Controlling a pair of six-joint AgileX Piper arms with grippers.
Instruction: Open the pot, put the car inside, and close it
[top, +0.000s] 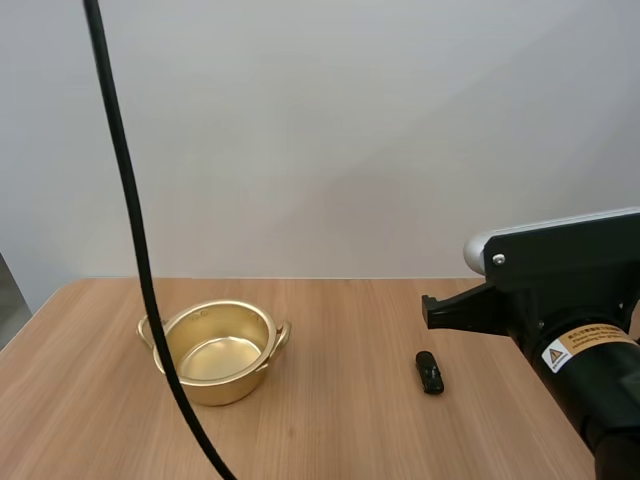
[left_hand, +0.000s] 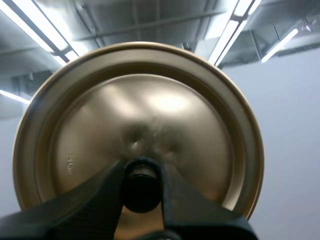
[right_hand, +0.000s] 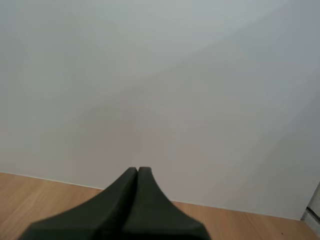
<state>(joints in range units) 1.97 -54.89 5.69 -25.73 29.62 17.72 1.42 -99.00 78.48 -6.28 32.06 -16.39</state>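
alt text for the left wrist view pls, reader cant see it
The left tool is shut on the black knob of a round gold lid, with the lid's top face turned toward the camera. One dark finger presses on each side of the knob.

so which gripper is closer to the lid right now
Left. The left gripper pinches the lid by its black knob, so it touches it. The right gripper, shut on nothing, hangs high over the table, right of the open pot.
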